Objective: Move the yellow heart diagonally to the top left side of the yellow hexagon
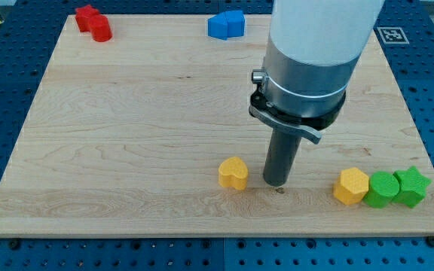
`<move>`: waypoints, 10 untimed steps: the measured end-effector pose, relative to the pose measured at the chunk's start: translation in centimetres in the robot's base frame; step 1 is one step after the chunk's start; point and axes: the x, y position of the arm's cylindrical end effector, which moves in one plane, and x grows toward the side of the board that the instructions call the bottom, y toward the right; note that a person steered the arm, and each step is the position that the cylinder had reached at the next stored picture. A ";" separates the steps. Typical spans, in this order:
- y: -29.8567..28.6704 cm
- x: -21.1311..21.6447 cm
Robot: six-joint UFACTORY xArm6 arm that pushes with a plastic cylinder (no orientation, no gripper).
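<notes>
At the view's top left of the wooden board (pixel 126 113) a red star (pixel 87 15) and a red cylinder (pixel 100 29) touch each other. Farther right along the top edge two blue blocks (pixel 226 24) sit pressed together; their shapes are hard to make out. Low on the board, the yellow heart (pixel 233 173) lies alone, just left of my tip (pixel 279 189). My tip stands just beside the heart, with a narrow gap showing between them. The arm (pixel 311 60) ends in a plain dark rod, so there is no pincer to be spread or pressed together. Well to the right, near the bottom right corner, the yellow hexagon (pixel 350 186) touches a green cylinder (pixel 383 189), which touches a green star (pixel 413 185). My tip and bare wood lie between heart and hexagon.
</notes>
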 end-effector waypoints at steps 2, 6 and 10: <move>-8.8 0.0; -22.1 0.7; -26.9 -0.5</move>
